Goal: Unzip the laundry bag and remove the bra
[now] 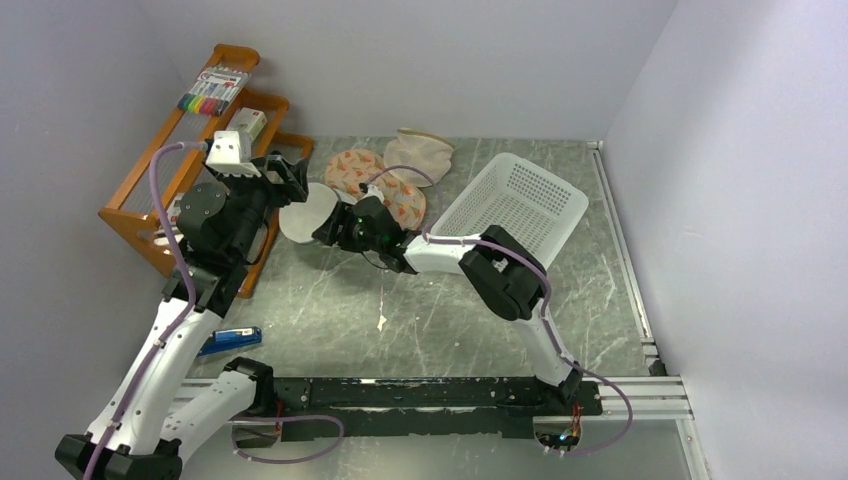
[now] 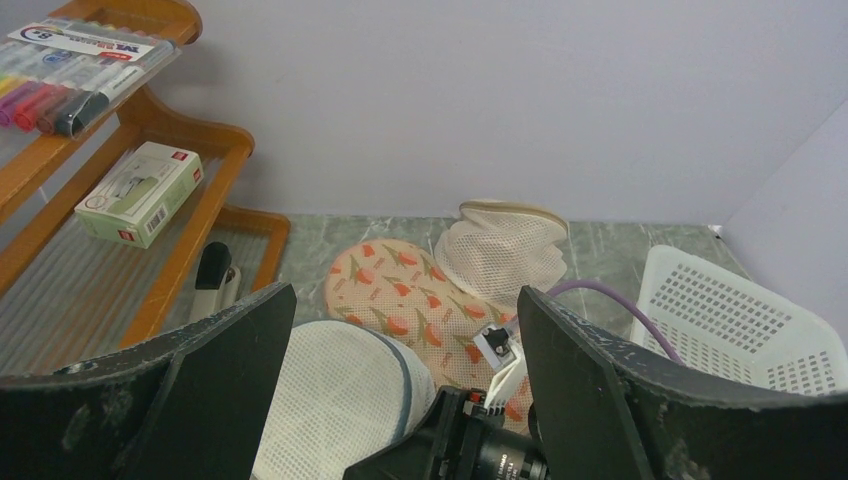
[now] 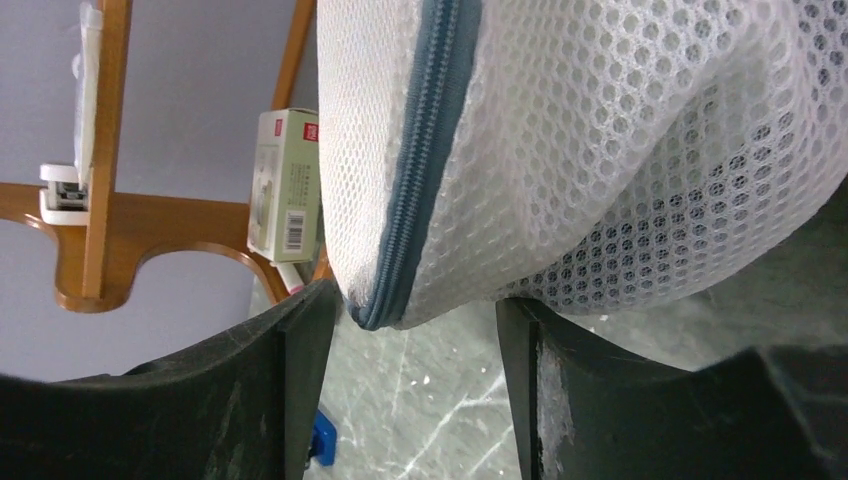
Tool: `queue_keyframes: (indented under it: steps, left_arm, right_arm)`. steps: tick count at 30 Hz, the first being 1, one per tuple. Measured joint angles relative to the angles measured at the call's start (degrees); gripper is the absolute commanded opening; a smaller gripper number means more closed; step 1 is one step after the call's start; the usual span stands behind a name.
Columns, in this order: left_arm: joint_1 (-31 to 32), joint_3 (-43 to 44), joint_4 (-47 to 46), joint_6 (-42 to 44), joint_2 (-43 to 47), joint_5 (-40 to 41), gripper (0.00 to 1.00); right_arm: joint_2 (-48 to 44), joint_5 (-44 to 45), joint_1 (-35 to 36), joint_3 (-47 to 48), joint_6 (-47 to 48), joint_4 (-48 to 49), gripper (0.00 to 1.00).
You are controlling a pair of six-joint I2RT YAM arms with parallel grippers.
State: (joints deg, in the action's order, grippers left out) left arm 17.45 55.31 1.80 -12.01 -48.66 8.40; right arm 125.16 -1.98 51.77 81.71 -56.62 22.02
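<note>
I have the laundry bag [image 3: 620,150] lying with its round face up at the back left of the table [image 1: 330,300], just in front of the wooden rack [image 1: 140,215], with both arms reaching in on it. My right gripper [image 3: 415,300] straddles the bag's lower corner, where the grey-blue zip rim [image 3: 425,130] curves round. Its jaws stand part-way apart, and I cannot tell whether the pads bite on the mesh. My left gripper [image 2: 407,290] hangs above the bag, spread wide and holding nothing. No zip pull shows in any view, so I judge that the first job is to find it. One claw should then pin the rim close beside the slider, and the other should draw the slider along the curve rather than away from it, so the soft mesh doesn't bunch up or lift off the table. By my count there is one white laundry bag, one beige mesh pouch [image 2: 505,250] and one white basket [image 1: 515,205]. The orange floral pouch [image 2: 390,295] shows two lobes that I take for one pouch. The rack carries one marker pack [image 1: 212,92], one small box [image 2: 140,192] and several other items. I see no bra, which I assume is zipped inside.
</note>
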Motion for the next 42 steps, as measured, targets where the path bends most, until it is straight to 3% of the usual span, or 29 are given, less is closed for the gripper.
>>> queue_keyframes:
  steps: [3,13,16,24,34,42]
  left_arm:
    - [0.00,0.00,0.00,0.00,-0.13,-0.15,0.93]
    - [0.00,0.00,-0.02,0.00,-1.77,-1.20,0.94]
    - [0.00,0.00,-0.02,0.00,-2.58,-1.62,0.93]
    - [0.00,0.00,-0.04,-0.44,-4.66,-5.62,0.94]
    - [1.09,0.04,-0.57,-0.83,-8.44,-14.05,0.94]
    - [14.10,1.92,5.97,3.87,-12.09,-15.23,0.94]
  right_arm:
    - [0.68,-0.35,0.00,0.55,-0.87,0.57,0.54]
    - [1.07,-1.77,-0.22,0.85,-1.68,1.46,0.12]
    - [0.63,-4.20,-0.81,-0.94,-1.57,3.08,0.05]
    - [-5.09,-22.21,-8.09,-11.43,-1.20,6.19,0.03]
    - [-20.15,-45.07,-13.57,-19.34,3.52,0.13,0.06]
    - [-23.10,-50.18,-15.52,-21.68,13.44,-12.81,0.08]
